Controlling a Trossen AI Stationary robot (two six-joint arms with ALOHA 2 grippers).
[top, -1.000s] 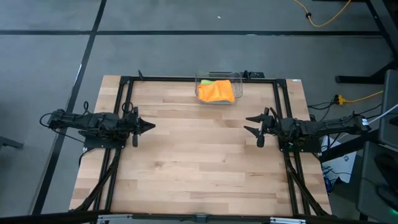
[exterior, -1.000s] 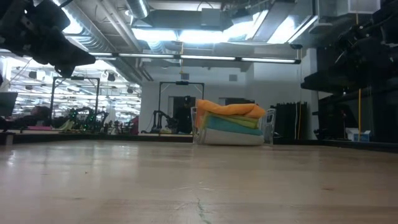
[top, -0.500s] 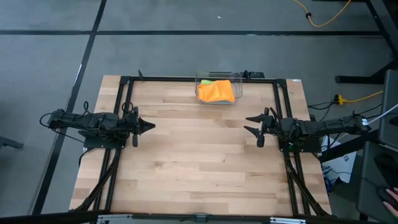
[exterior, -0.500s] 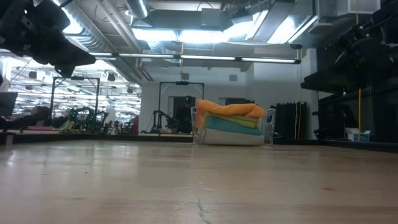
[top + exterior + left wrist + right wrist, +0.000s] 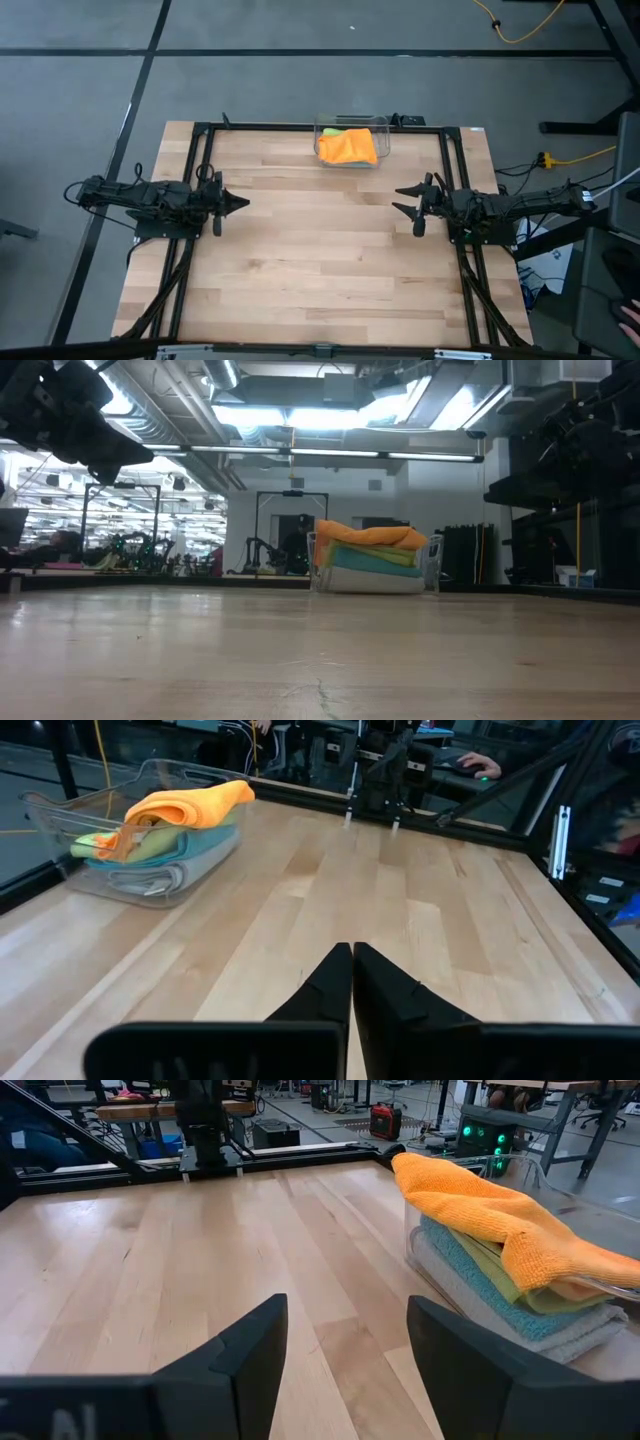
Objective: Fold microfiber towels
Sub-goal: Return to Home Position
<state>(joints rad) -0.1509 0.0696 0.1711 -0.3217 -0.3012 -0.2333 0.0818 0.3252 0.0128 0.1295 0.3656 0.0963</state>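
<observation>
The towels (image 5: 347, 147) lie stacked in the bin (image 5: 384, 130). The left pincer (image 5: 244, 203) is together at the desk's (image 5: 320, 260) left side. The right pincer (image 5: 398, 199), apart, faces it.

Overhead, table-level and both wrist cameras all see the towels (image 5: 347, 147).

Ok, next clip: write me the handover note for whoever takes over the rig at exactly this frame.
Left gripper: jaws shut, empty, over the left side of the table.
Right gripper: jaws open, empty, over the right side.
Towels: all four lie folded and stacked in the clear bin at the table's back edge, the orange towel on top, then the green towel, teal towel and grey towel.
Done: folding and binning.
Left: likely only parking the arms.
</observation>
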